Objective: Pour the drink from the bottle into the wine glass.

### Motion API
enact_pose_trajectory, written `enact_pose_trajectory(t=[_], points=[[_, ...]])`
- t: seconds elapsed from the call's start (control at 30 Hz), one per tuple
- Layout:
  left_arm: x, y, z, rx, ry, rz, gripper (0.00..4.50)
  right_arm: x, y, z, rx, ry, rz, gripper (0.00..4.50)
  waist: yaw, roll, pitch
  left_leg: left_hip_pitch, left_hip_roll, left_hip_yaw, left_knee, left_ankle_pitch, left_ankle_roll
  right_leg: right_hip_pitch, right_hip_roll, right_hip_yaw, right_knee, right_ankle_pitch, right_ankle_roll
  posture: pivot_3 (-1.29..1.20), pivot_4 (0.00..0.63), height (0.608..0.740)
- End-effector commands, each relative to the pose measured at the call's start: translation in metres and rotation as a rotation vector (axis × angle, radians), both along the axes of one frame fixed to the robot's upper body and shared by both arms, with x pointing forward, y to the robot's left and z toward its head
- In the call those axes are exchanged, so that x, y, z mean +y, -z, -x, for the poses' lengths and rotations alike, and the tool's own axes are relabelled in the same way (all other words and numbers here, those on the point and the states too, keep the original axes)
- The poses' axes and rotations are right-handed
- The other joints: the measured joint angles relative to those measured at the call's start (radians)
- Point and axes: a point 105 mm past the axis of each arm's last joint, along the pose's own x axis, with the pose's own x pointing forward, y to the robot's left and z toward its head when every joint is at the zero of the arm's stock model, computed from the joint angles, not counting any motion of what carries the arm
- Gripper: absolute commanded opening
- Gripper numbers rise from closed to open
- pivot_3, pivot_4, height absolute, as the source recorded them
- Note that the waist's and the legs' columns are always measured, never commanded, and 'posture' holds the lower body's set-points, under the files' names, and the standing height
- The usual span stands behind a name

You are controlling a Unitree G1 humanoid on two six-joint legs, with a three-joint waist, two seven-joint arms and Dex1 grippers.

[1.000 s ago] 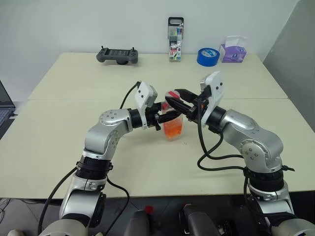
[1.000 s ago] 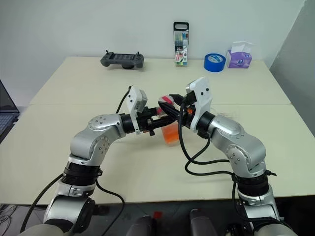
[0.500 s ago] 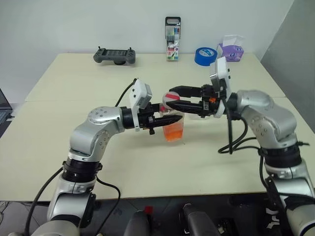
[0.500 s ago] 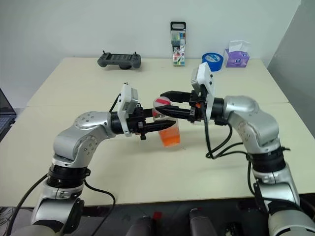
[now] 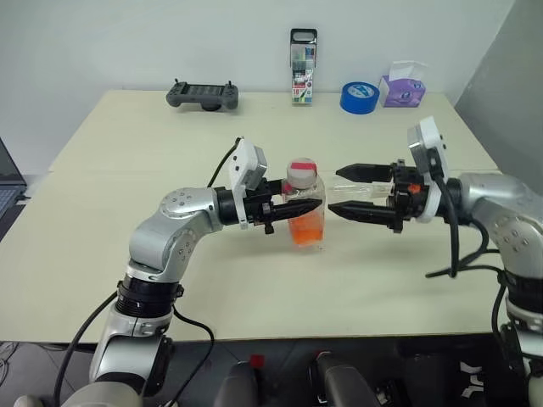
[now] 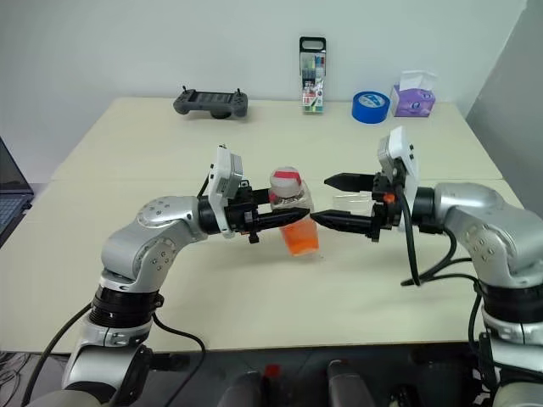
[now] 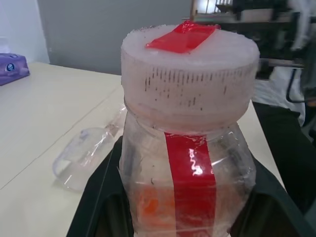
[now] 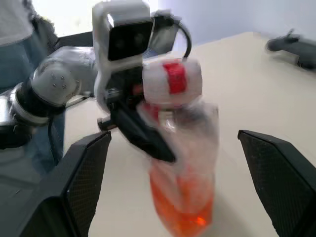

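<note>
My left gripper [image 5: 299,209] is shut on the bottle [image 5: 304,203], holding it upright just above the table. The bottle's whitish cap [image 7: 190,74] with its red strip is on. The orange drink [image 5: 306,229] fills the lower part of the bottle. My right gripper [image 5: 334,191] stands open a short way to the right of the bottle, pointing at it and touching nothing. The wine glass [image 7: 81,160] lies on its side on the table beyond the bottle, seen faintly behind the right gripper's fingers [image 5: 358,193].
Along the table's far edge sit a grey game controller [image 5: 202,95], an upright pack of markers [image 5: 303,68], a blue tape roll [image 5: 358,97] and a purple tissue box [image 5: 400,88]. A laptop's edge [image 5: 7,182] shows at the far left.
My right gripper has opened and drawn back to the right, away from the bottle's cap. The left gripper keeps the bottle in about the same place.
</note>
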Motion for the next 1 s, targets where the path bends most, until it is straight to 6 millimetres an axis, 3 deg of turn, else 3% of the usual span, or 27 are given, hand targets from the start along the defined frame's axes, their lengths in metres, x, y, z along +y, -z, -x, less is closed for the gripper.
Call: enact_pose_trajectory(t=[0.03, 0.27, 0.43, 0.73, 1.0], points=[[0.000, -0.013, -0.003, -0.060, -0.030, 0.040, 1.81, 0.012, -0.018, 0.000, -0.136, 0.171, -0.069, 4.45, -0.005, 0.000, 0.000, 0.000, 0.000, 0.000, 0.000, 0.000, 0.000, 0.000, 0.001, -0.001, 0.000, 0.000, 0.000, 0.00, 0.150, 0.740], [-0.005, -0.014, -0.003, -0.066, -0.001, 0.032, 1.81, 0.041, -0.023, 0.007, -0.201, 0.220, -0.115, 4.45, -0.006, 0.000, 0.000, -0.002, 0.000, 0.000, -0.001, 0.000, 0.000, -0.001, 0.001, 0.000, -0.002, 0.000, 0.000, 0.00, 0.150, 0.740], [-0.007, -0.015, -0.004, -0.072, 0.014, 0.027, 1.81, 0.043, -0.009, 0.006, -0.183, 0.225, -0.087, 4.45, -0.007, 0.000, 0.000, -0.002, -0.001, 0.001, 0.000, 0.000, 0.000, -0.001, 0.000, 0.000, -0.002, 0.000, 0.000, 0.00, 0.150, 0.740], [-0.007, -0.012, 0.001, -0.067, 0.023, 0.022, 1.81, 0.043, -0.010, -0.004, -0.178, 0.244, -0.101, 4.45, -0.007, 0.000, 0.000, -0.002, -0.001, 0.000, -0.001, 0.000, 0.000, -0.001, 0.000, 0.000, -0.002, 0.000, 0.000, 0.00, 0.150, 0.740], [-0.003, -0.011, 0.001, -0.064, 0.015, 0.013, 1.81, 0.042, -0.010, -0.007, -0.184, 0.230, -0.098, 1.84, -0.008, 0.000, 0.000, -0.002, -0.001, 0.000, -0.001, 0.000, 0.000, -0.001, 0.000, 0.000, -0.002, 0.000, 0.000, 0.00, 0.150, 0.740]])
